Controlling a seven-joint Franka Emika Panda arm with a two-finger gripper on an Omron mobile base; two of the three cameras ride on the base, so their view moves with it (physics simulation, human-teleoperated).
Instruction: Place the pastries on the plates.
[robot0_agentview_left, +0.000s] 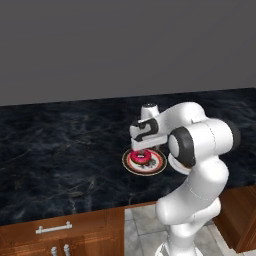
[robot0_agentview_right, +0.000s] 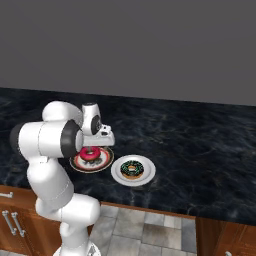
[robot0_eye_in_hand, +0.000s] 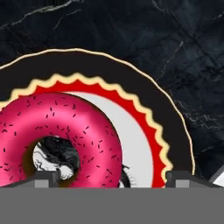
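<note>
No readable text, label, brand, number or sign anywhere. Dark motif at centre of patterned plate (robot0_eye_in_hand: 144, 144), lower middle of hand view, is a drawing, not lettering. Specks on pink donut (robot0_eye_in_hand: 59, 131) are sprinkles.

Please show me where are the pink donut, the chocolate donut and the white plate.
pink donut (robot0_eye_in_hand: 83, 127): hand view, on its pink icing, right of the hole.
chocolate donut (robot0_agentview_right: 131, 169): right base view, on its dark icing.
white plate (robot0_agentview_right: 148, 172): right base view, on its bare right rim.

Dark marble counter (robot0_agentview_right: 200, 145), patterned plate (robot0_agentview_right: 80, 164), white plate (robot0_agentview_right: 147, 174)
</note>
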